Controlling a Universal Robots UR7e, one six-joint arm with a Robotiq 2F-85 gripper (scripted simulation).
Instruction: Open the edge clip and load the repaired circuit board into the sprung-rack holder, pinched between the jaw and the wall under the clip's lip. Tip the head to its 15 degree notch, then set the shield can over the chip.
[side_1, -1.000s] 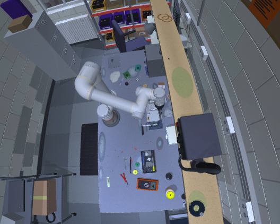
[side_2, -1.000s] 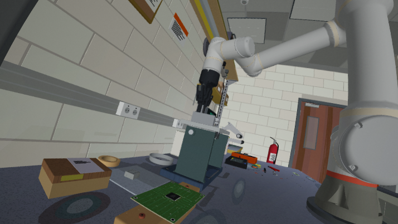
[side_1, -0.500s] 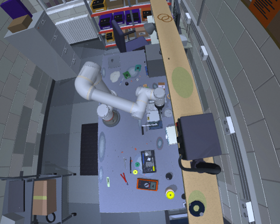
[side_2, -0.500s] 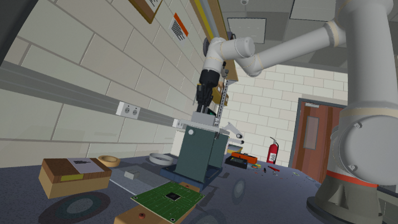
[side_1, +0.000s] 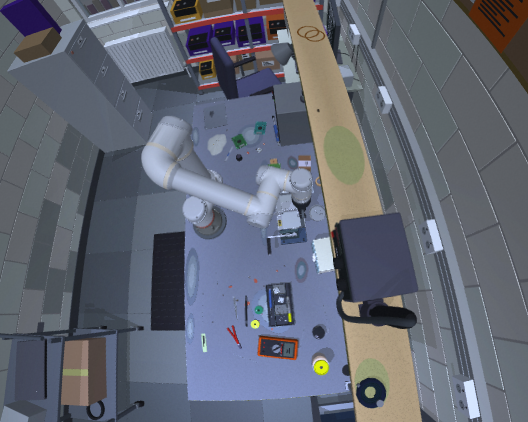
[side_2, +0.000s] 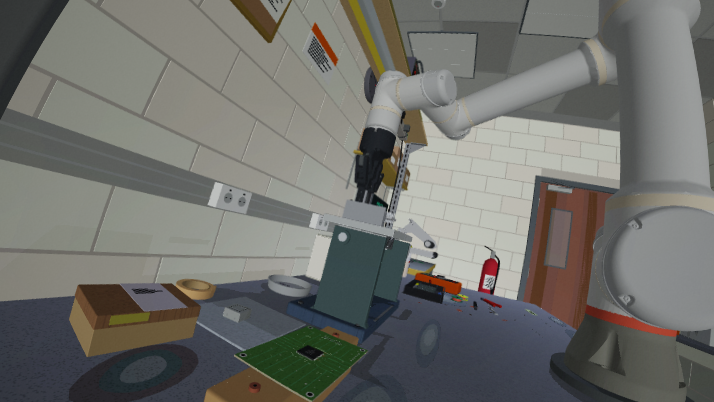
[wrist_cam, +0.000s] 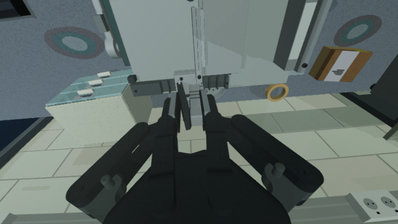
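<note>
The green circuit board (side_2: 302, 360) lies flat on a tan block on the bench, apart from the holder (side_2: 357, 267) that stands behind it on a dark blue base. The board carries a black chip at its middle. A small grey shield can (side_2: 237, 313) sits on the bench to the left of the holder. The holder's pale head (wrist_cam: 195, 36) is on top of its green body, and the edge clip's tab (wrist_cam: 193, 96) sticks out from the head's edge. My gripper (wrist_cam: 189, 97) comes down onto the head from above and is closed around the edge clip's tab.
Behind the holder runs the block wall with a socket rail (side_2: 230, 198) and a wooden shelf (side_1: 340, 165) overhead. A cardboard box (side_2: 132, 315) and tape roll (side_2: 196, 287) lie left of the holder. A drawer cabinet (wrist_cam: 94, 111) stands close beside it, with tools (side_1: 277, 305) farther along the bench.
</note>
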